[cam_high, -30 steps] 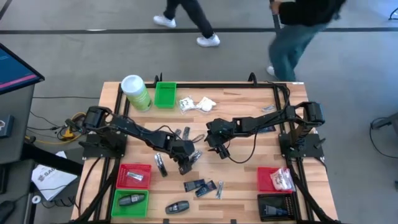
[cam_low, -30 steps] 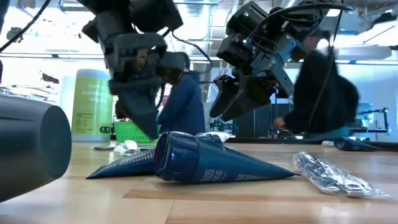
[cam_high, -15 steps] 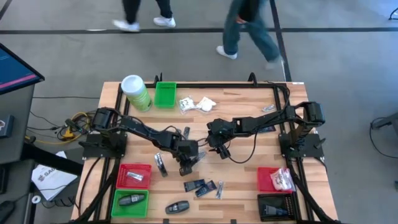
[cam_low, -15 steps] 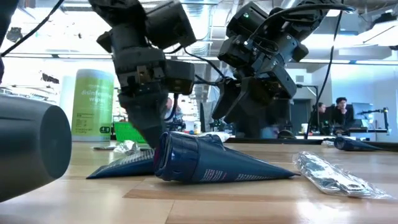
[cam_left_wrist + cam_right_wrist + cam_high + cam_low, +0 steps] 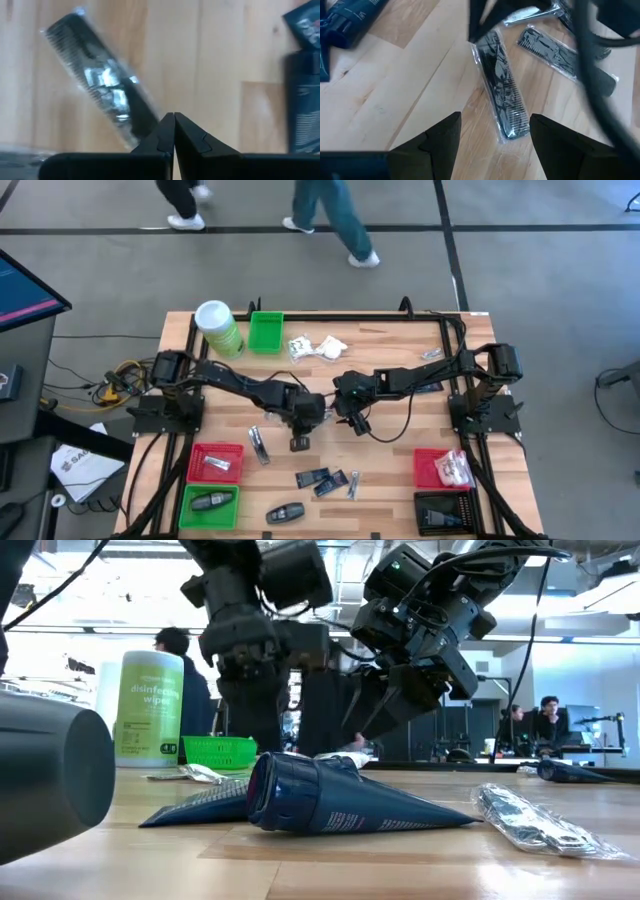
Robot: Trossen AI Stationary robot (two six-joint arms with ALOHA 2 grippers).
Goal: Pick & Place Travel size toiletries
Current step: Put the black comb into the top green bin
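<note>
**Item: my two grippers, and the comb due for pickup**

- **Landmark:** canister point(image 5: 218, 327), at the table's far corner on my left side.
- **Left gripper** point(image 5: 299, 442): well apart from the canister, toward mid-table. My fingers point(image 5: 165, 137) are pressed together with nothing between them. A wrapped comb point(image 5: 102, 95) lies on the wood just beyond the tips, slanted across their line and untouched.
- **Right gripper** point(image 5: 352, 423): farther from the canister than the left one, just past it. The jaws stand wide and are empty.
- **Task thing:** the same wrapped comb point(image 5: 502, 97), flat on the table just ahead of my right gripper's gap. Its long axis runs away from the fingers at a slight slant, so I judge the jaws would close across its narrow width.
- **Nearer arm:** the right, in my judgement; the left arm crosses over the comb's far end.
- **Also listed:** another wrapped comb point(image 5: 555, 47) beside it, and blue packets point(image 5: 315, 478) farther still from the canister.
</note>
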